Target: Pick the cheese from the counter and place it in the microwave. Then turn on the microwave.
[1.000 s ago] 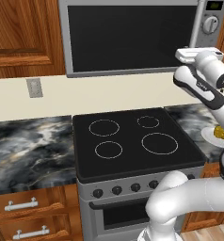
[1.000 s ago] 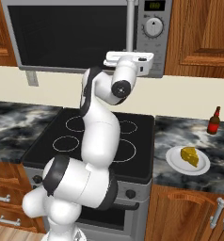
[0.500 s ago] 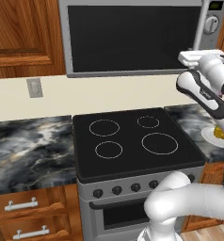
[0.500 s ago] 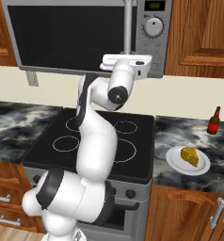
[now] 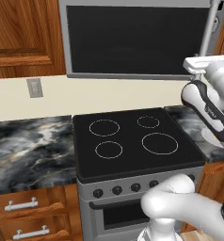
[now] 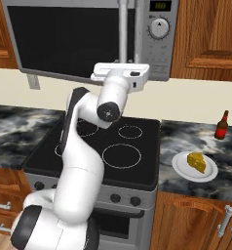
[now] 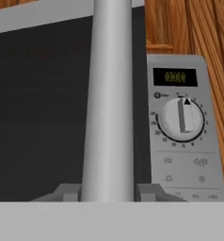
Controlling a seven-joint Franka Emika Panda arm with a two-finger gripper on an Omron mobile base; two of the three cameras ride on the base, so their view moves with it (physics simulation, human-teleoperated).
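Dark marbled worktop (image 6: 196, 134) carries, near its front edge, a white plate (image 6: 182, 166) with the cheese (image 6: 197, 161): light, soft, crumbly, best pinched gently across its sides. The gripper (image 7: 108, 192) is seen at the microwave (image 6: 159, 56) handle (image 7: 109, 101); whether it pinches cannot be told.

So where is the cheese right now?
In the right base view, the cheese sits on a white plate on the counter, right of the stovetop and near a brown bottle.
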